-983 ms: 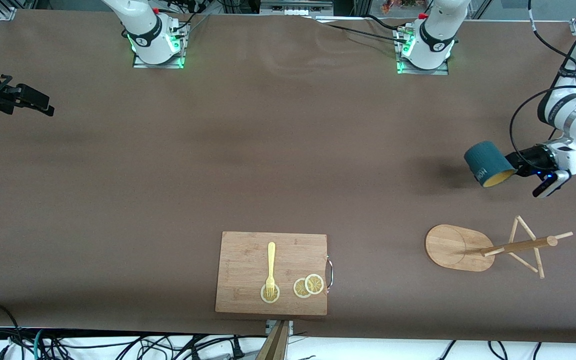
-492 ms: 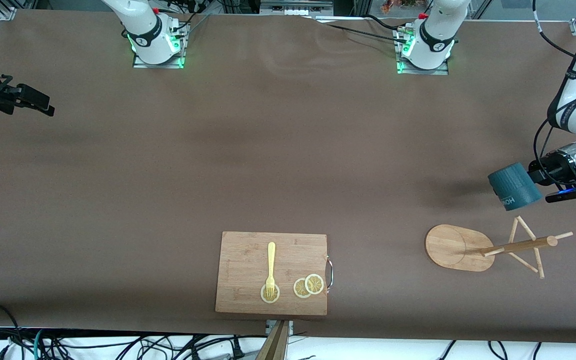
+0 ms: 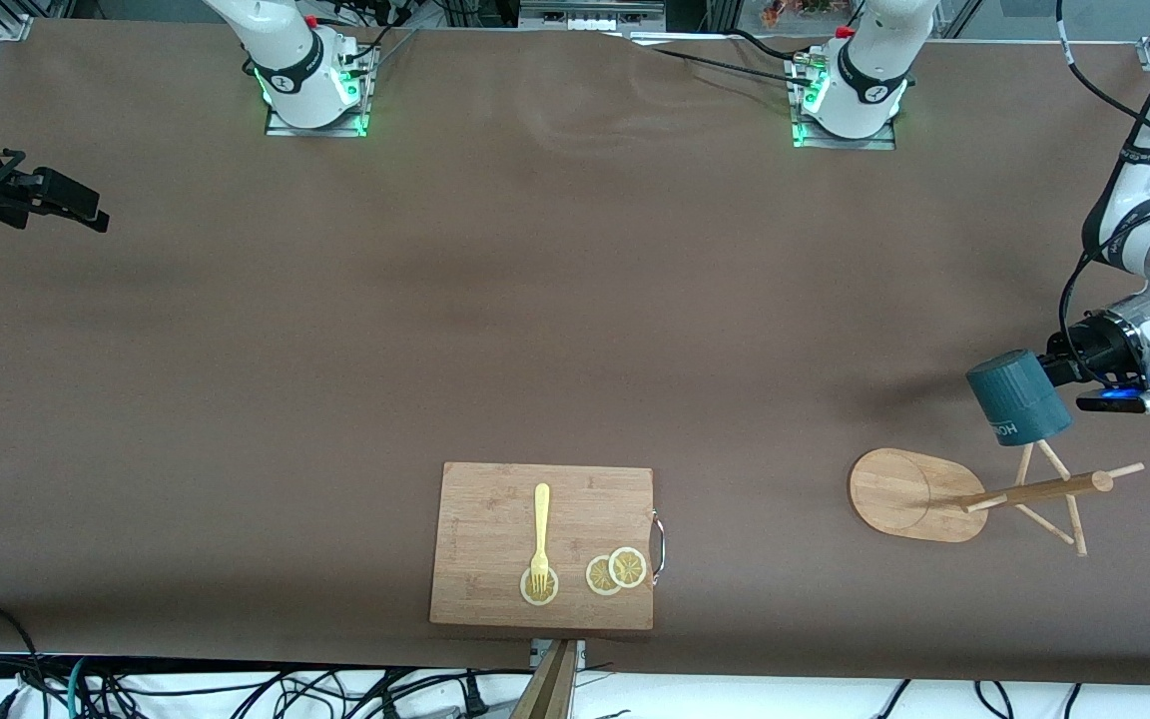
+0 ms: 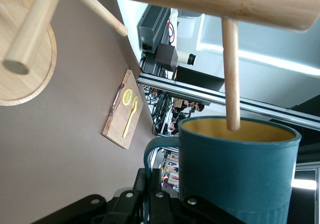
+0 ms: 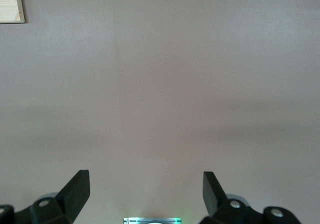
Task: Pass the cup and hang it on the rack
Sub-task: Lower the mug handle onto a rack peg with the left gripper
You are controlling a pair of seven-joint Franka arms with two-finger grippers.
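Cutting board (image 3: 495, 499) at lower centre of the front view carries fork (image 3: 540, 534) and 3 lemon slices (image 3: 616, 571). Rack (image 3: 919, 494) sits lower right, pole tipped toward the frame edge. Just above it, left gripper (image 3: 1062, 371) clamped on cup (image 3: 1016, 396) handle, peg tip at cup mouth. Right gripper (image 5: 146, 190) waits upper left, jaws wide apart, holding nothing.

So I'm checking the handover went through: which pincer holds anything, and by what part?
The left pincer holds the teal cup by its handle side, over the rack. The right pincer is open and empty.
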